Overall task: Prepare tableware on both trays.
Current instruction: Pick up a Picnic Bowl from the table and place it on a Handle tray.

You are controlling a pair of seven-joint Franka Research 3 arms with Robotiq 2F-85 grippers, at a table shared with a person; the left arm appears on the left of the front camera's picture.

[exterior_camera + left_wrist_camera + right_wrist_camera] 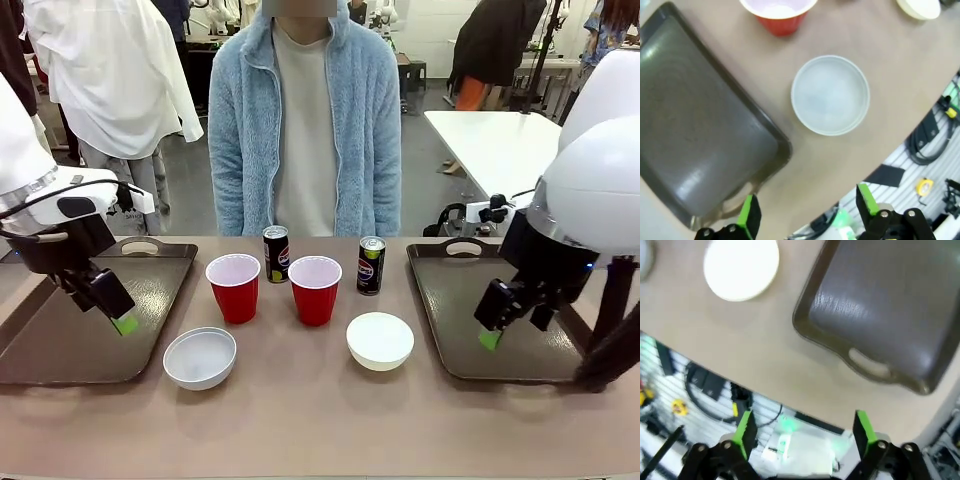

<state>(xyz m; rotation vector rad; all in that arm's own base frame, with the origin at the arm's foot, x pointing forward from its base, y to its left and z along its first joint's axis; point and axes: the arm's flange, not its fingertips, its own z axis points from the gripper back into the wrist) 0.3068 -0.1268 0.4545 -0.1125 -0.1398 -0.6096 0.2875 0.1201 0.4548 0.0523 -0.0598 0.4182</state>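
Our trays (pixel 90 320) are bare; cups (pixel 233 287), bowls (pixel 200 357) and cans (pixel 276 252) wait mid-frame. Our left gripper (pixel 807 207) and right gripper (pixel 802 430) are spread apart, empty.

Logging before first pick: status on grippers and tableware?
Left gripper open, by left tray. Right gripper open, by right tray. Cups, bowls, cans all on table between trays, none loaded. Nothing in the way.
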